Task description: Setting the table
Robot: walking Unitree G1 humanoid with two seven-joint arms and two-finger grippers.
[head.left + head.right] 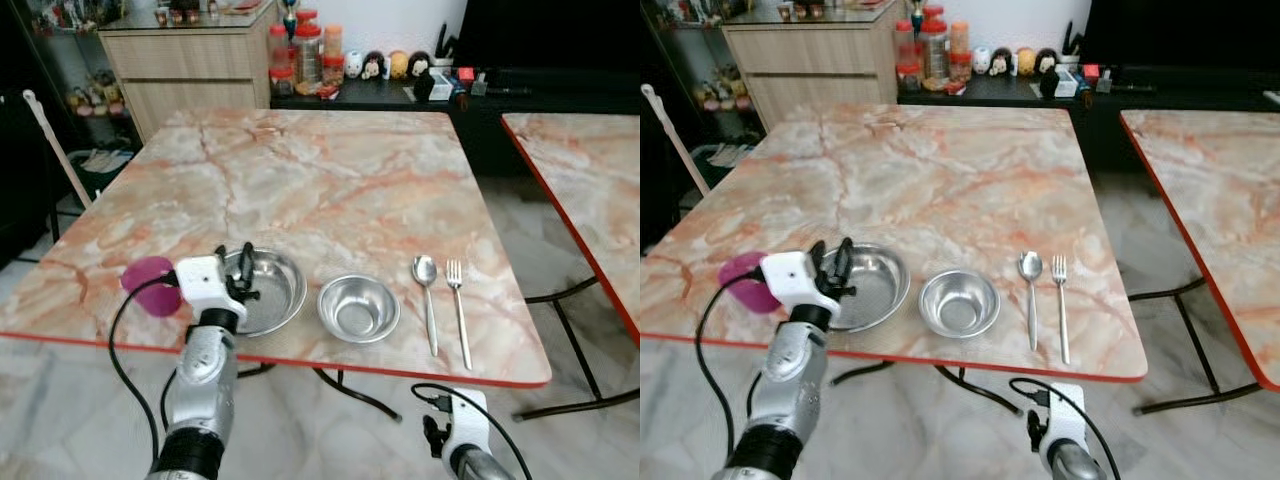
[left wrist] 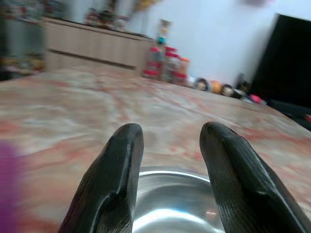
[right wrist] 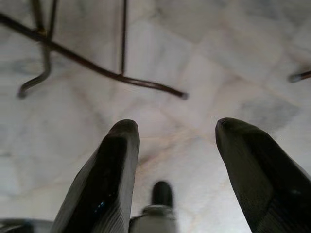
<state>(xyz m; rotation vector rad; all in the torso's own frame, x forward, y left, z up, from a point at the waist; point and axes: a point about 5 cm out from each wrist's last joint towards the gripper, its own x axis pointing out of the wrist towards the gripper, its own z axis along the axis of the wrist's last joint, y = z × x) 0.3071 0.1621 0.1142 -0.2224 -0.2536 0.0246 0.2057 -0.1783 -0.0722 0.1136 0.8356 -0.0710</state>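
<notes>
Left gripper (image 1: 240, 272) hovers open and empty over the larger steel bowl's (image 1: 275, 290) near rim.
A purple cup (image 1: 150, 284) sits beside; 1 smaller empty bowl (image 1: 358, 308), spoon (image 1: 427, 288) and fork (image 1: 458, 310) line up rightward; right gripper (image 3: 180, 160) hangs open.

We find no readable text, labels, brands, nos. or signs. Jars (image 1: 308, 52) on the dark shelf behind the table have labels, but too small & blurred for us to read. Small items beside them, same: we can't make out any lettering. Bowls, spoon, fork show no markings we can read. Left wrist view is blurred in the background; right wrist view gives us floor tiles, no writing.
</notes>
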